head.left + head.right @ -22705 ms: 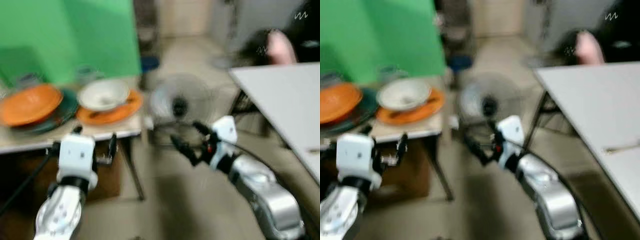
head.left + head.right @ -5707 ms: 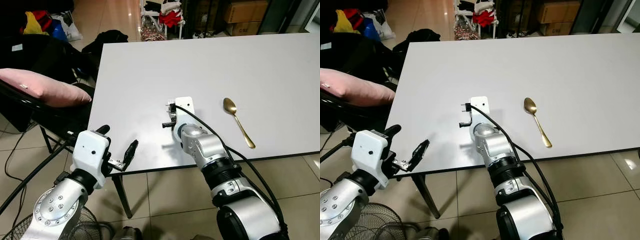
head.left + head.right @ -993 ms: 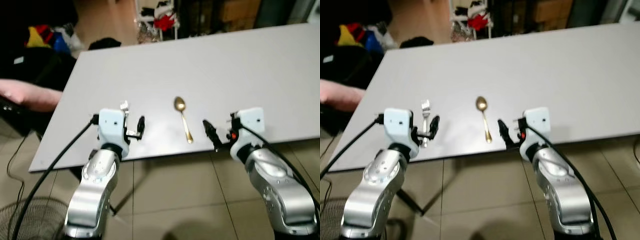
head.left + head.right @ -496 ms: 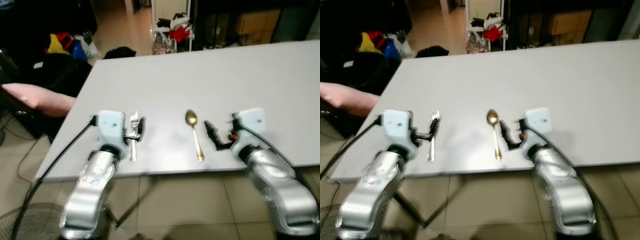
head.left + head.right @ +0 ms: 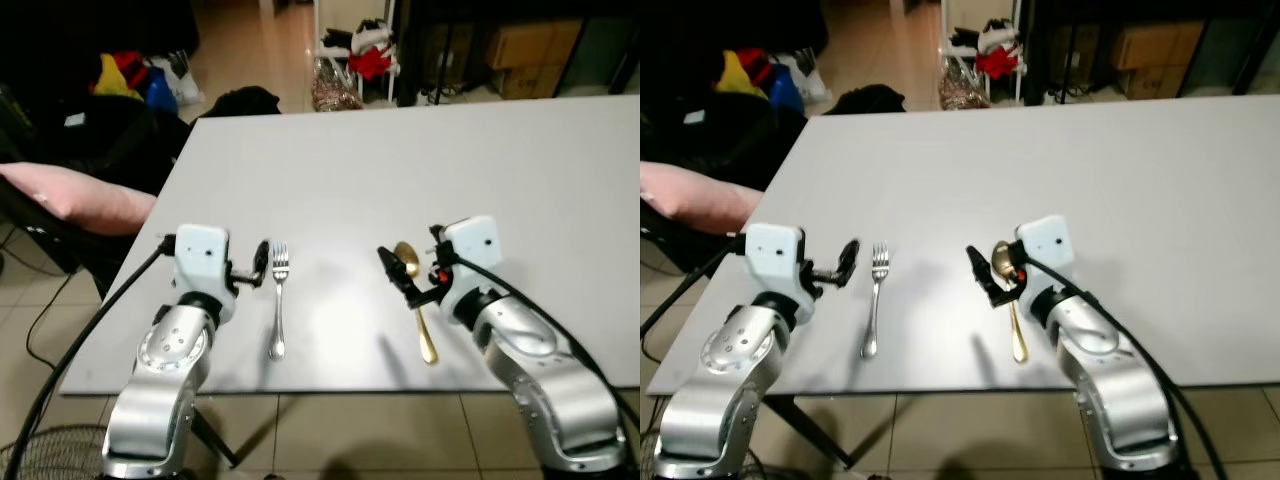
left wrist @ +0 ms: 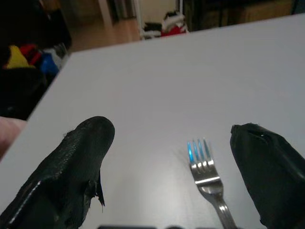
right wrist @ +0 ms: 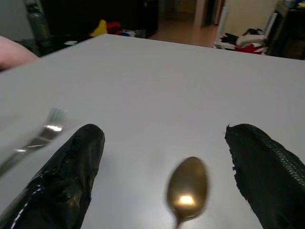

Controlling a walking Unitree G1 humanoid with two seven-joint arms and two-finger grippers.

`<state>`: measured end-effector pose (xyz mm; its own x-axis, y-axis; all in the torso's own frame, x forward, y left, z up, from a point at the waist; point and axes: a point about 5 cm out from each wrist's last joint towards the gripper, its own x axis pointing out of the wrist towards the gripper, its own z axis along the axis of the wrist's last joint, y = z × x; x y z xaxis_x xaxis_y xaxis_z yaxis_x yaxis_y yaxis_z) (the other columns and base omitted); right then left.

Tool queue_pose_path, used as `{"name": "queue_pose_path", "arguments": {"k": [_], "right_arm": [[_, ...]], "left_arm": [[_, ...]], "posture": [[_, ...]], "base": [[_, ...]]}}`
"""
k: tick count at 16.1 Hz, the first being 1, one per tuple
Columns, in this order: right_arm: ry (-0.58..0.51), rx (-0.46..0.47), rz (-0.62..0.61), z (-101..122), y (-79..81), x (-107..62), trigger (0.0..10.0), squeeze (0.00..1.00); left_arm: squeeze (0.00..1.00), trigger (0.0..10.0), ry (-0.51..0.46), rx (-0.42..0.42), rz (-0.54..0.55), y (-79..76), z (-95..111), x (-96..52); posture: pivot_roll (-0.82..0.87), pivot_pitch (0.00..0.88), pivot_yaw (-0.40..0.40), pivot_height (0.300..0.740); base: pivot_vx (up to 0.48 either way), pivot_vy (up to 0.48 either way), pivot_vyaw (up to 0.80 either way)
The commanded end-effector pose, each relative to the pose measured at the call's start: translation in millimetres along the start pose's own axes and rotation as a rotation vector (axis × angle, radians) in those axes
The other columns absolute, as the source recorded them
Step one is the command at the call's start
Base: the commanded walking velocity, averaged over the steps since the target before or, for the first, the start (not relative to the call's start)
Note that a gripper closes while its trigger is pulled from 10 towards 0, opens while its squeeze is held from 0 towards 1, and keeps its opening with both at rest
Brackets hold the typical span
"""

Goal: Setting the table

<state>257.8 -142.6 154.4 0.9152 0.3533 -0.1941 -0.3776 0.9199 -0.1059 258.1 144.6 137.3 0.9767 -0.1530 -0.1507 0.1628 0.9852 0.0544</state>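
Grippers come first: the left gripper point(image 5: 262, 264) hangs low over the table point(image 5: 330, 170), with its two black fingers point(image 6: 76, 167) spread apart and nothing between them. The fork point(image 5: 278, 300) lies flat on the table just beside it, with its prongs pointing away from the robot. The right gripper point(image 5: 397, 272) is also wide open and holds nothing. It hovers by the bowl end of the gold spoon point(image 5: 420, 315), which lies flat with its handle pointing back to the robot. Fork and spoon lie side by side near the front edge, with a bare patch of table between them. A few seconds ago only the spoon was on the table, and the right arm was reaching in where the fork is now. So the fork has been set down since then, and the robot has stepped across to face both. That bare patch looks like a good place for a plate, so a plate may be the next job. Off to the left, past the table, sits a pink cushion point(image 5: 70, 195).
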Motion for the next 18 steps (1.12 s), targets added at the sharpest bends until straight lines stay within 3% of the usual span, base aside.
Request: {"name": "queue_pose_path", "arguments": {"k": [1, 2, 3, 4, 6, 7, 8, 9, 12, 14, 15, 16, 18], "right_arm": [[-0.007, 0.001, -0.001, 3.3, -3.5, -2.1, 10.0, 0.0], [-0.004, -0.025, 0.035, 5.4, -2.5, -3.0, 10.0, 0.0], [-0.004, -0.029, 0.041, 5.6, -2.2, -3.1, 10.0, 0.0], [0.001, -0.064, 0.131, 10.0, 1.3, -7.3, 10.0, 0.0], [0.012, -0.055, 0.158, 11.2, 0.8, -9.9, 10.0, 0.0], [0.035, -0.056, 0.189, 11.3, -0.6, -13.1, 10.0, 0.0], [0.042, -0.058, 0.198, 11.1, -0.9, -14.1, 10.0, 0.0], [0.065, -0.066, 0.233, 10.6, -1.4, -16.9, 10.0, 0.0], [0.106, -0.052, 0.307, 9.4, 1.6, -22.4, 10.0, 0.0], [0.129, -0.057, 0.335, 8.5, 3.1, -25.7, 10.0, 0.0], [0.144, -0.071, 0.342, 6.2, 4.1, -26.8, 10.0, 0.0], [0.147, -0.074, 0.343, 5.8, 4.6, -26.8, 10.0, 0.0], [0.149, -0.072, 0.344, 6.0, 5.3, -27.9, 10.0, 0.0]], "left_arm": [[0.44, 10.0, 0.007, -0.019, -0.053, -7.1, -0.8, 2.4], [1.0, 10.0, 0.018, -0.035, -0.092, -8.0, -2.4, 7.7], [1.0, 10.0, 0.019, -0.037, -0.098, -8.2, -2.6, 8.3], [1.0, 10.0, 0.132, 0.012, -0.116, -4.1, -14.7, 15.2], [1.0, 10.0, 0.168, 0.016, -0.115, -2.6, -19.2, 15.5], [0.37, 10.0, 0.209, -0.018, -0.147, -6.0, -24.5, 14.9], [0.37, 10.0, 0.219, -0.029, -0.16, -7.6, -25.9, 14.7], [0.0, 10.0, 0.232, -0.093, -0.222, -19.0, -29.9, 17.4], [0.0, 10.0, 0.272, -0.149, -0.283, -33.8, -37.9, 23.8], [0.0, 10.0, 0.309, -0.124, -0.282, -37.3, -44.9, 25.5], [0.0, 10.0, 0.331, -0.04, -0.25, -36.8, -52.2, 31.0], [0.0, 10.0, 0.331, -0.008, -0.203, -33.2, -53.6, 35.8], [0.0, 10.0, 0.319, 0.002, -0.166, -29.8, -52.6, 41.5]], "posture": [[-0.13, 0.027, 0.103, 0.74], [-0.13, 0.029, 0.104, 0.74], [-0.13, 0.029, 0.104, 0.74], [-0.13, 0.033, 0.117, 0.74], [-0.14, 0.034, 0.121, 0.74], [-0.14, 0.034, 0.128, 0.74], [-0.14, 0.034, 0.128, 0.74], [-0.14, 0.034, 0.128, 0.74], [-0.14, 0.036, 0.125, 0.74], [-0.14, 0.037, 0.124, 0.74], [-0.15, 0.037, 0.127, 0.74], [-0.15, 0.038, 0.132, 0.74], [-0.16, 0.036, 0.139, 0.74]], "base": [[0.0, 0.0, 0.0], [0.0, 0.0, 0.0], [0.0, 0.0, 0.0], [0.0, 0.0, 0.0], [0.0, 0.0, 0.0], [0.0, 0.0, 0.0], [0.0, 0.0, 0.0], [0.0, 0.0, 0.0], [0.0, 0.0, 0.0], [0.0, 0.0, 0.0], [0.0, 0.0, 0.0], [0.0, 0.0, 0.0], [0.0, 0.0, 0.0]]}}
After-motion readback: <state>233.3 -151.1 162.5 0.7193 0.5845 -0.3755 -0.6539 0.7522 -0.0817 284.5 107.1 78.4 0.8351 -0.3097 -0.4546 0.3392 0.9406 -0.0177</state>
